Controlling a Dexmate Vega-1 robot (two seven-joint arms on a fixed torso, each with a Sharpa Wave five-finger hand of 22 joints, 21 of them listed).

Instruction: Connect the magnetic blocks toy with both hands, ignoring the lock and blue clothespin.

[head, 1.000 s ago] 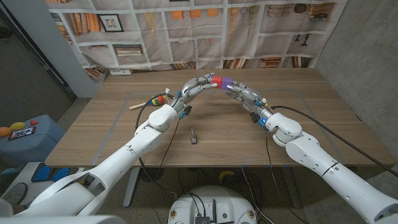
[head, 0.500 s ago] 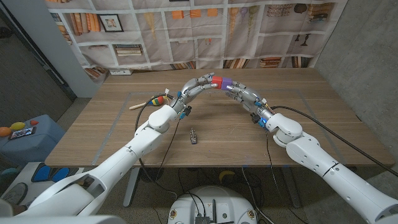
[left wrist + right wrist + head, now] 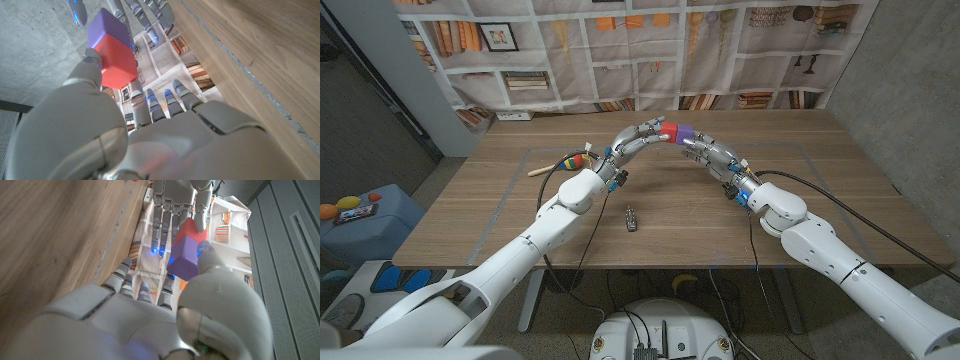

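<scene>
A red block [image 3: 669,130] and a purple block [image 3: 685,132] are joined face to face, held up above the far middle of the table [image 3: 520,215]. My left hand [image 3: 638,138] holds the red block [image 3: 116,57] from the left; my right hand [image 3: 708,149] is opening around the purple block [image 3: 186,255] on the right, letting it go. In the left wrist view the purple block [image 3: 109,28] sits flush against the red one, with my right hand's fingers [image 3: 145,15] beyond it. The right wrist view shows the red block [image 3: 189,230] behind the purple one, with my left hand's fingers [image 3: 167,205] around it.
A small metal lock [image 3: 631,218] lies on the table near the front middle. A wooden-handled toy with coloured ends [image 3: 563,162] lies at the left, behind my left forearm. Taped lines mark the tabletop. A bookshelf-print backdrop [image 3: 640,50] hangs behind the table.
</scene>
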